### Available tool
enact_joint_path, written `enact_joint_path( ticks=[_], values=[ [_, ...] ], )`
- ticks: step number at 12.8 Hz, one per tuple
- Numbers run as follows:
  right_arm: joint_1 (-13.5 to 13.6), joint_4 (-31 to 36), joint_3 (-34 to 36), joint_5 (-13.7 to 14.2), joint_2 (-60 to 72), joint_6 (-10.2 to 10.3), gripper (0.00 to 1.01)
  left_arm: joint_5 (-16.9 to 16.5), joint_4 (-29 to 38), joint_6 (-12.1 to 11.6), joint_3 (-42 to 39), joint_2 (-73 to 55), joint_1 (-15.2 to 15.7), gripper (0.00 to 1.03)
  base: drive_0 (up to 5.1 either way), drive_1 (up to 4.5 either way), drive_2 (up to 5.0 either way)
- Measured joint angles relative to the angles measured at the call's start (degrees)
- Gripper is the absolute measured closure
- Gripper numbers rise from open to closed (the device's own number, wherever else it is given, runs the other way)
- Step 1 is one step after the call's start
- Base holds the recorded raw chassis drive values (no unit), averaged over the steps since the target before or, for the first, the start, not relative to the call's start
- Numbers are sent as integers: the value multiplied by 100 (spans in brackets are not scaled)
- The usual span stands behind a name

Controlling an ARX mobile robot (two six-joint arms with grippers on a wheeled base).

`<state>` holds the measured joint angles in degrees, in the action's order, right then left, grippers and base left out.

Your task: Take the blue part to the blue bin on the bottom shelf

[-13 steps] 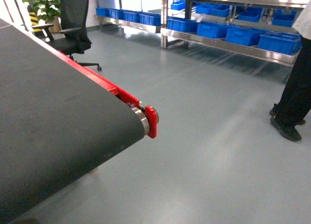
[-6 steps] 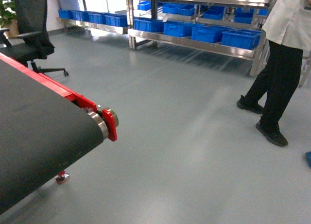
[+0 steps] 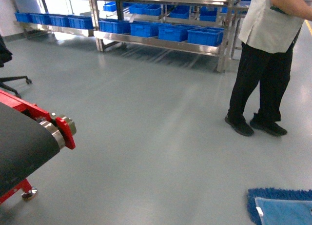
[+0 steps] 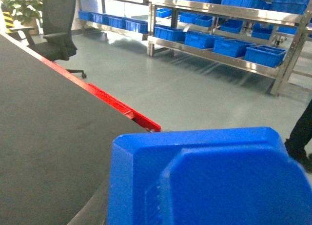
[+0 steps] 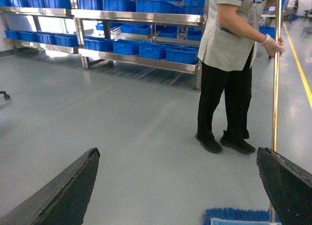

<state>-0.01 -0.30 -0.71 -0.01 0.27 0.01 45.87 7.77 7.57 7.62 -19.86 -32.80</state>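
Blue plastic fills the lower right of the left wrist view: the blue part [image 4: 209, 181] is seen very close to the camera, with a raised panel on its face, and it covers the place where the left claw is expected. The fingers of the left claw are not shown, so it cannot be told if the part is grasped or only lies there. Behind the part the black conveyor belt [image 4: 44, 127] is seen, with its red side frame [image 4: 122, 108] running along the far edge; whether the part touches the belt cannot be told. An office chair [image 4: 56, 25] and a green plant [image 4: 19, 3] are placed beyond the belt. The right claw [image 5: 178, 154] is released: its two dark fingers [image 5: 73, 186] are spread wide, and the grey floor [image 3: 146, 112] is seen between them. At the far side of the floor a steel rack is placed, and on its bottom shelf [image 3: 161, 43] a row of blue bins [image 3: 204, 36] is kept, well apart from the belt. A person [image 3: 265, 64] in a light shirt and black trousers is standing near the right end of the rack, and a metal pole [image 5: 276, 78] is held in one hand. A blue mop head [image 3: 282, 205] is lying on the floor at the bottom right corner of the head view.
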Motion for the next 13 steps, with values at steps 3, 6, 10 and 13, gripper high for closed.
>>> enact_joint_path(
  ticks=[3,6,10,13],
  values=[
    [0,2,0,0,0,0,3,0,0,0,0,0,0,59,-170,-170,-170],
    [0,0,0,0,0,0,3,0,2,-2,0,0,0,59,-155,-155,-155],
    [0,0,0,0,0,0,3,0,2,-2,0,0,0,59,-159,-159,-159],
    [0,0,0,0,0,0,3,0,0,-2,0,0,0,59,-150,-150,-150]
  ],
)
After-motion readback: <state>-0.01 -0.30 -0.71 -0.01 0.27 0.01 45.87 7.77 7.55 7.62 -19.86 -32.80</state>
